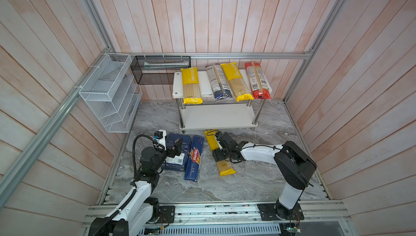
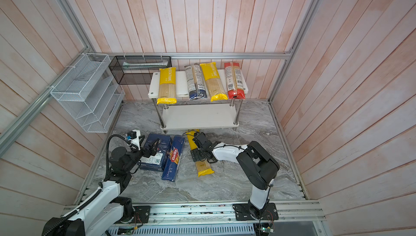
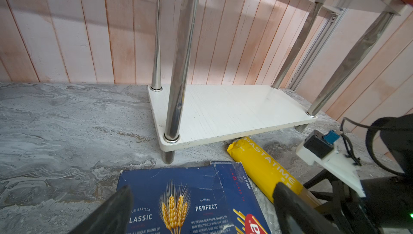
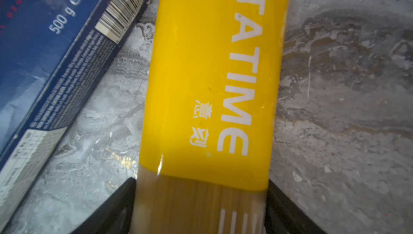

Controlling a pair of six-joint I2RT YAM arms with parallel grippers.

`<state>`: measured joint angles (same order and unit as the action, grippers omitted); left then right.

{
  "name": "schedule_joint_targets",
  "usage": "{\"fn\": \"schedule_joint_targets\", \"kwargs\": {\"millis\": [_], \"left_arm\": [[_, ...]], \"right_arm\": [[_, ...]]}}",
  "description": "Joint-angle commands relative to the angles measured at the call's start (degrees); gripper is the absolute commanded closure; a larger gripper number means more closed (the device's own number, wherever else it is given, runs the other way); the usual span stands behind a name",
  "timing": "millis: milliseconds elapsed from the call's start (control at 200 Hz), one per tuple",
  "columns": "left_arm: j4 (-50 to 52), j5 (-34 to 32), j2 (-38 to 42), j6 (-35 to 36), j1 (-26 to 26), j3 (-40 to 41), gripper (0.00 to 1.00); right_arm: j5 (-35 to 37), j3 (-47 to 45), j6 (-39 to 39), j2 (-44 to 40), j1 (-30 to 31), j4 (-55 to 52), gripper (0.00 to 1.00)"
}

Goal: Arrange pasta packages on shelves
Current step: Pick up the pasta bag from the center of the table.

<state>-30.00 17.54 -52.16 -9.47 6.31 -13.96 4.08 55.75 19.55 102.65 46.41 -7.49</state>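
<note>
The white two-tier shelves (image 1: 203, 84) stand at the back, and the lower board (image 1: 216, 115) (image 3: 234, 110) is bare. On the top board lie two yellow PASTATIME bags (image 1: 190, 86) (image 1: 236, 81), a dark-ended clear bag (image 1: 219, 81) and a red-ended bag (image 1: 257, 80). A third yellow bag (image 1: 225, 167) (image 4: 207, 87) lies on the table. My right gripper (image 1: 219, 148) (image 4: 201, 183) is down over it, its fingers closing in on both long sides. The left gripper (image 1: 177, 148) (image 3: 202, 189) hovers open over the wide blue Barilla box (image 1: 183, 142) (image 3: 178, 183). The blue Barilla pack (image 1: 194, 158) (image 4: 44, 54) lies next to the box.
A white wire-mesh organizer (image 1: 108, 93) hangs on the left wall. A black mesh basket (image 1: 159, 69) hangs on the back wall beside the shelves. Panelled walls close in three sides, and an aluminium rail (image 1: 202, 210) holding both arm bases runs along the front.
</note>
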Motion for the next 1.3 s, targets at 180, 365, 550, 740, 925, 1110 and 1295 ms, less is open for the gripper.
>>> {"fn": "schedule_joint_targets", "kwargs": {"millis": [180, 365, 550, 740, 925, 1110, 1295], "left_arm": [[-1.3, 0.13, 0.24, -0.34, -0.33, 0.32, 0.0], [-1.41, 0.11, 0.39, -0.34, -0.36, 0.34, 0.0], [-1.38, -0.14, 0.72, -0.45, -0.33, 0.56, 0.0], [-1.21, -0.62, 0.42, -0.58, -0.32, 0.36, 0.0], [-1.2, -1.56, 0.87, -0.91, -0.4, 0.66, 0.0], [-1.16, -1.28, 0.27, -0.9, -0.35, 0.28, 0.0], [-1.02, -0.98, -0.31, -0.81, -0.36, -0.17, 0.0]], "right_arm": [[0.46, -3.24, 1.18, 2.47, -0.25, -3.79, 0.19], [-0.46, -3.54, 0.6, 2.82, -0.21, -2.92, 0.29], [-0.7, -4.31, 0.31, 1.73, -0.18, -2.69, 0.36], [-0.4, -5.22, 0.03, -0.35, -0.16, -1.62, 0.46], [-0.15, -7.97, 0.06, -3.95, -0.14, 1.22, 0.56], [1.27, -9.52, -0.98, -6.8, -0.06, 2.52, 0.64], [1.43, -9.86, -1.09, -8.43, -0.09, 2.63, 0.73]]}}
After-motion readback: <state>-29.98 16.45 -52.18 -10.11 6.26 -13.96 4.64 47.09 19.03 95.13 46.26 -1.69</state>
